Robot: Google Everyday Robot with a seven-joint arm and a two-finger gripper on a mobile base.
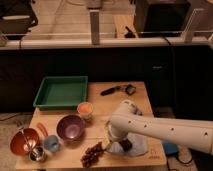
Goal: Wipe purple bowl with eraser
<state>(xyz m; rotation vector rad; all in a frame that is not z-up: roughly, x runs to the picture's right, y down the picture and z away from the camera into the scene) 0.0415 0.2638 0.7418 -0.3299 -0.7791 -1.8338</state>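
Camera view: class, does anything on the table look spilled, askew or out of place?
Nothing is spilled. The purple bowl stands upright. The tool hangs low over a rumpled blue-grey cloth at the front right, and grapes lie loose near the front edge.

a light wooden table [141, 102] stands in the foreground on a dark floor [15, 112]. behind it runs a low black wall panel [75, 62], topped by a pale horizontal rail [60, 44] that spans the whole width. two white upright posts [95, 26] rise from the rail, one near the middle and one at the right. beyond the rail lies a lighter, beige floor [65, 17], with a dark cabinet [161, 14] at upper right. a thin black cable [168, 65] hangs down the panel. the light is dim and warm.
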